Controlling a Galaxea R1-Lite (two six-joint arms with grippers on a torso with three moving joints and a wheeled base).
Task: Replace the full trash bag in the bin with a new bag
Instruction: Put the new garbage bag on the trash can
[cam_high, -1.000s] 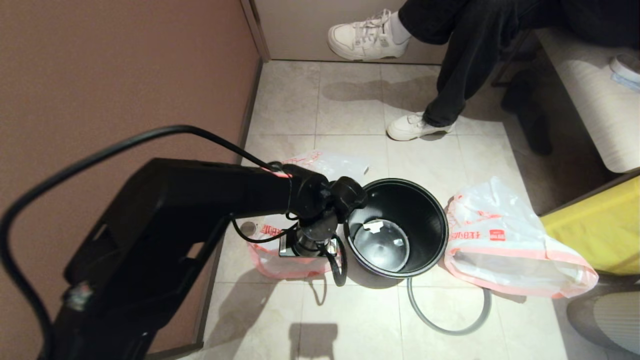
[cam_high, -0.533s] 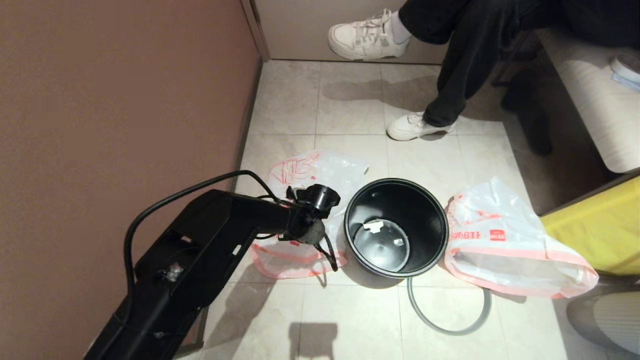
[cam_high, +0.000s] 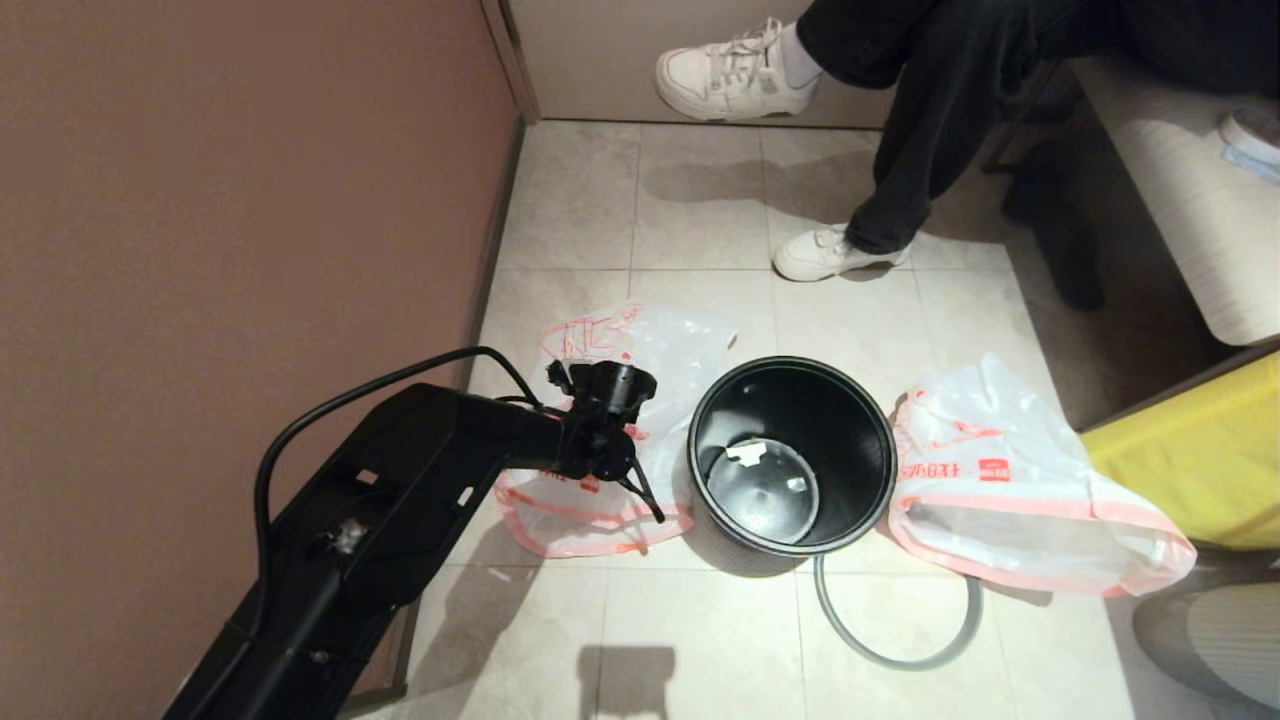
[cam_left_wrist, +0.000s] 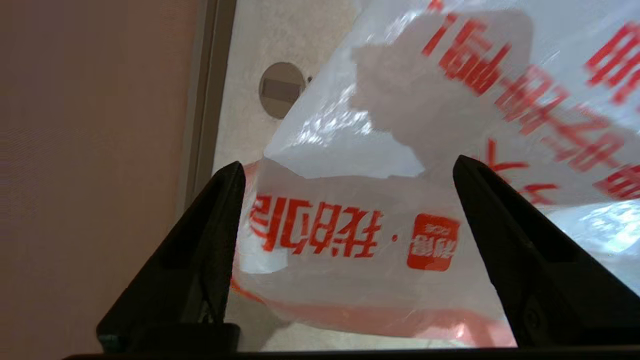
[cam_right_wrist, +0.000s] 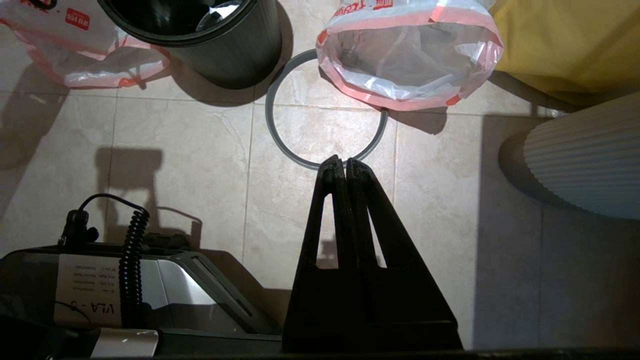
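The empty black bin (cam_high: 790, 455) stands on the tiled floor. Its loose grey ring (cam_high: 895, 640) lies on the tiles in front of it. To its left lies the new bag (cam_high: 640, 350), limp, with red print and a pink hem. My left gripper (cam_high: 598, 440) hangs open just above this bag (cam_left_wrist: 350, 235), its fingers (cam_left_wrist: 210, 235) on either side of the printed part and nothing gripped. The full trash bag (cam_high: 1010, 490) lies bulky to the right of the bin. My right gripper (cam_right_wrist: 340, 162) is shut and empty above the floor, near the ring (cam_right_wrist: 280, 135).
A brown wall (cam_high: 250, 200) runs along the left, close to the new bag. A seated person's leg and white shoe (cam_high: 835, 252) are beyond the bin. A yellow object (cam_high: 1190, 460) and a white ribbed object (cam_right_wrist: 585, 160) stand right. A floor drain (cam_left_wrist: 281, 90) is by the wall.
My left arm has come down and drawn back to the left over the new bag. Its gripper has gone from shut to open. The bags, the bin and the ring have not moved.
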